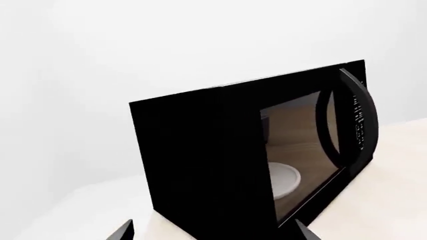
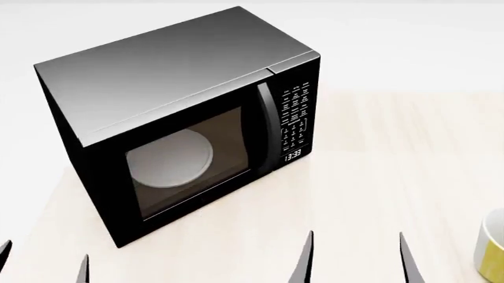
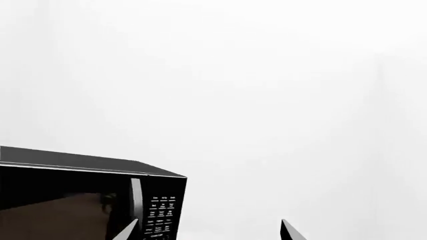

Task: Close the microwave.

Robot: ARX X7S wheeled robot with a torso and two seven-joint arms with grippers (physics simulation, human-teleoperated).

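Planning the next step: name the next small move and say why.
Probably draw both grippers back, away from the closed microwave. The door of the microwave already looks flush with the keypad panel, and the right and left gripper sit open, touching nothing.

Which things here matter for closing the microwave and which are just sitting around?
Part of the job:
- microwave
- its door
- left hand, open
- right hand, open

Just lying about:
- yellow-and-white mug at the table's right edge
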